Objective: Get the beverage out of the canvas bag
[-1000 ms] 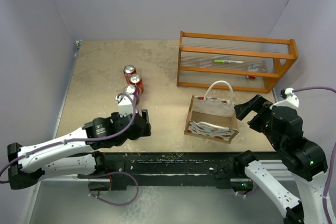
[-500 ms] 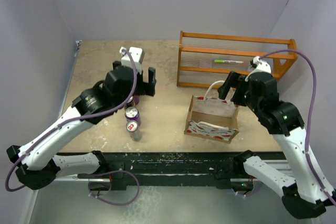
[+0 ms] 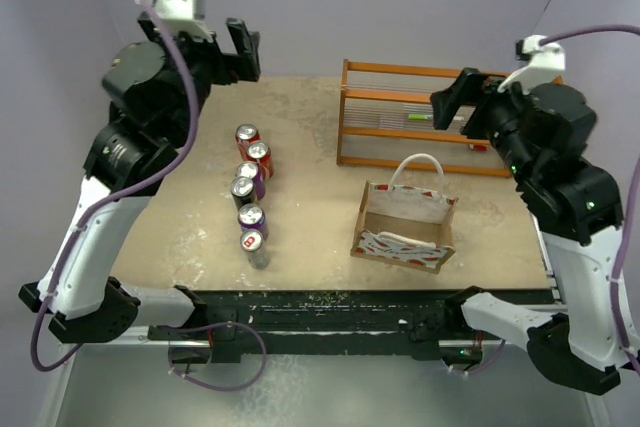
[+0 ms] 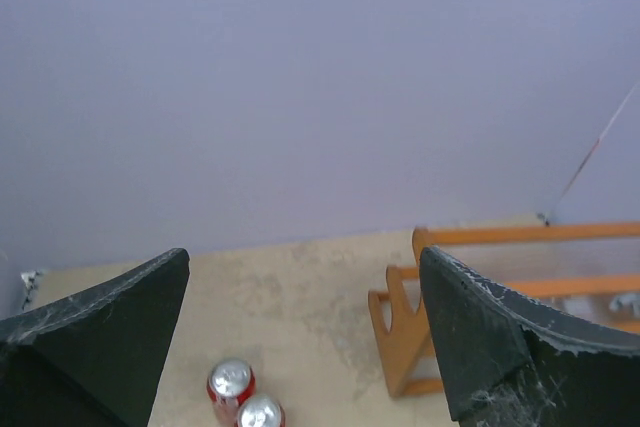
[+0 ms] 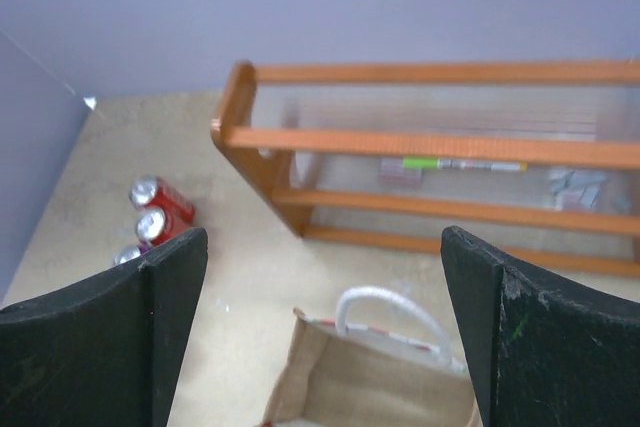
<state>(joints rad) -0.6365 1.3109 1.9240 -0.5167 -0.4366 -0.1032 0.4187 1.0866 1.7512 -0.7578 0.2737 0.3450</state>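
The canvas bag (image 3: 405, 227) stands open at the table's right front, with tan sides, white loop handles and a whitish front panel with red marks. Its inside looks brown, and no can shows in it. The right wrist view shows its handle and far wall (image 5: 370, 387). Several beverage cans (image 3: 250, 187) stand in a row left of the bag, red ones (image 4: 231, 380) at the far end. My left gripper (image 3: 238, 51) is raised high over the back left, open and empty (image 4: 303, 259). My right gripper (image 3: 455, 102) is raised above the rack, open and empty (image 5: 322, 239).
An orange wooden rack (image 3: 450, 117) stands behind the bag and holds a green pen and small items; it shows in both wrist views (image 4: 420, 327) (image 5: 430, 137). Purple walls close in the table on three sides.
Both arms have risen from low near the front edge to high over the back of the table. The can row shows more cans than a second ago.
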